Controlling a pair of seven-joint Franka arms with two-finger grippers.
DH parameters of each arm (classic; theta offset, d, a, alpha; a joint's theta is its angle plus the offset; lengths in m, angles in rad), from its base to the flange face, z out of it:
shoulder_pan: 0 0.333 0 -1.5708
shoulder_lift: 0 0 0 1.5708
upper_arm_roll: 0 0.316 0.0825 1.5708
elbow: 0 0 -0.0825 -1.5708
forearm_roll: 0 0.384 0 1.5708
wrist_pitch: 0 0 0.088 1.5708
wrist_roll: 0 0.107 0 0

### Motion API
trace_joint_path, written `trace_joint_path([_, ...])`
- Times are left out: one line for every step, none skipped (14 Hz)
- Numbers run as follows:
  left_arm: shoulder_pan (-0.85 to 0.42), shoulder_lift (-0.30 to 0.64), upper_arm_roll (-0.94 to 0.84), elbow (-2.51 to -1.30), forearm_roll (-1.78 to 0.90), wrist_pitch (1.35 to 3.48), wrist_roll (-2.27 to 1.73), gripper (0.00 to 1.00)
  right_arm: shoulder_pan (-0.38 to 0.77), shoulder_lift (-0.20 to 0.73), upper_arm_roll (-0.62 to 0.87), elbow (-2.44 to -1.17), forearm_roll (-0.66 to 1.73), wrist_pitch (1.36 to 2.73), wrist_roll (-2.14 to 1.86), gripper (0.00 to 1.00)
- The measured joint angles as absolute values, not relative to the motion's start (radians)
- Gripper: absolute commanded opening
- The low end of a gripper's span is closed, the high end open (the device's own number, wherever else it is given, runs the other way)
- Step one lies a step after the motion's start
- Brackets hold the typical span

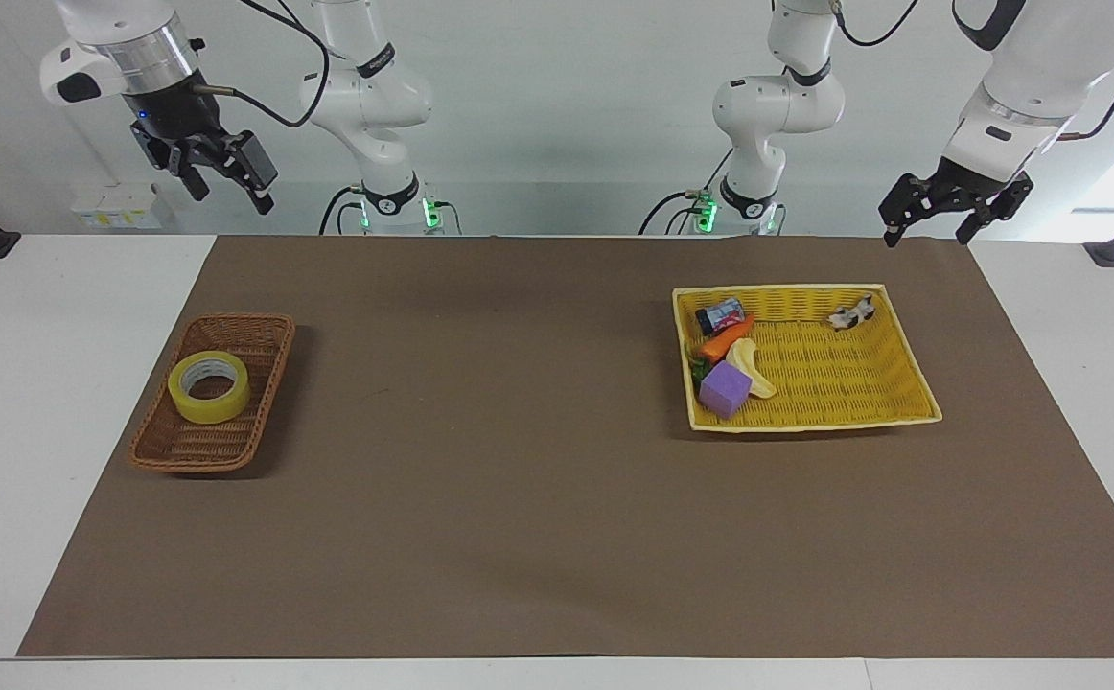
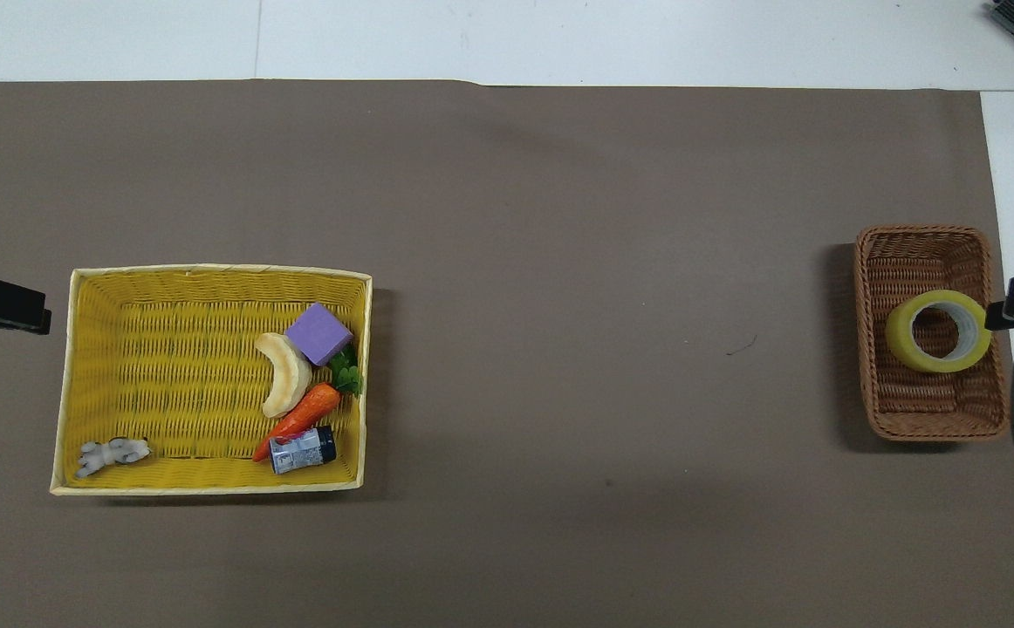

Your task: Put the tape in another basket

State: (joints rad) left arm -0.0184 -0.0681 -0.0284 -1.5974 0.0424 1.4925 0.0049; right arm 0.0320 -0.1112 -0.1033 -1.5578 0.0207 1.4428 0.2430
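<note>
The tape (image 1: pixel 209 385), a thick yellow ring with a pale core, lies flat in the reddish-brown basket (image 1: pixel 159 446) at the right arm's end of the table, about midway between the basket's two ends. Judged by its build, the roll is light, stiff and smooth-sided; a firm hold would pinch one wall of the ring, one finger in the core hole and one outside, or span the full ring across its width. The right gripper (image 1: pixel 221 182) hangs high, empty, fingers spread apart, over the brown basket's side of the table, well apart from the tape and not above it. The left gripper (image 1: pixel 931 216) waits, open and empty, over the mat's edge close to the yellow basket (image 1: pixel 912 359), which holds a purple block (image 1: pixel 725 388), a carrot (image 1: pixel 728 336) and other small items. The tape appears already placed.
</note>
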Motion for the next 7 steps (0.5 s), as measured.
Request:
trace_joint_path([-0.018,-0.068,-0.028,-1.597,0.042,1.492,0.005,1.0,0.031,-0.113,-0.104,-1.569,0.019,1.443,0.239,1.0])
trace_joint_path([-0.018,-0.068,-0.028,-1.597,0.042,1.492,0.005,1.0,0.027,-0.113,-0.105,-1.579,0.018,1.444,0.238,1.0])
trace_joint_path([-0.018,-0.068,-0.028,-1.597,0.042,1.492,0.005,1.0,0.016,-0.113,-0.105,-1.587,0.018,1.444,0.233,1.0])
trace_joint_path([-0.018,-0.068,-0.028,-1.597,0.042,1.492,0.005,1.0,0.004,-0.113,-0.106,-1.591,0.018,1.446,0.222,1.0])
trace_joint_path([-0.018,-0.068,-0.028,-1.597,0.042,1.492,0.005,1.0,-0.003,-0.114,-0.106,-1.591,0.018,1.448,0.204,1.0])
trace_joint_path([-0.018,-0.068,-0.028,-1.597,0.042,1.492,0.005,1.0,-0.006,-0.114,-0.105,-1.59,0.018,1.451,0.182,1.0])
trace_joint_path([-0.018,-0.068,-0.028,-1.597,0.042,1.492,0.005,1.0,-0.005,-0.115,-0.101,-1.59,0.018,1.453,0.162,1.0])
